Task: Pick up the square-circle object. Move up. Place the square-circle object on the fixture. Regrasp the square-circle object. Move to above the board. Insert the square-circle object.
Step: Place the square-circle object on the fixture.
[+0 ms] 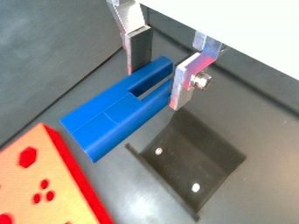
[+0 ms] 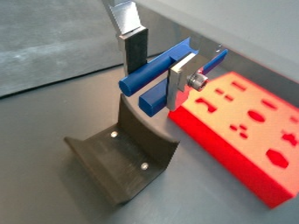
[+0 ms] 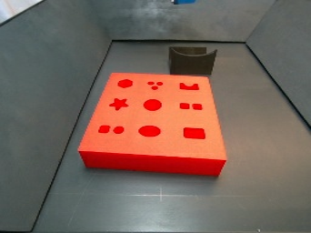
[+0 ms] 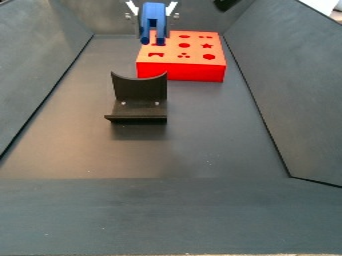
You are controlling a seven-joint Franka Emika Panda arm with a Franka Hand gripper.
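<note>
Hovering gripper (image 1: 162, 72) clamping square-circle object (image 1: 117, 109) (blue), dark floor (image 4: 160, 150), probably matte

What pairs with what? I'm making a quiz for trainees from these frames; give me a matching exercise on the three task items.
Things:
1. square-circle object
2. fixture
3. board

States:
A. red, lying flat on the floor
B. blue, clamped in the gripper, raised off the floor
C. dark, standing on the floor with nothing in it

Pairs: 1-B, 2-C, 3-A
</note>
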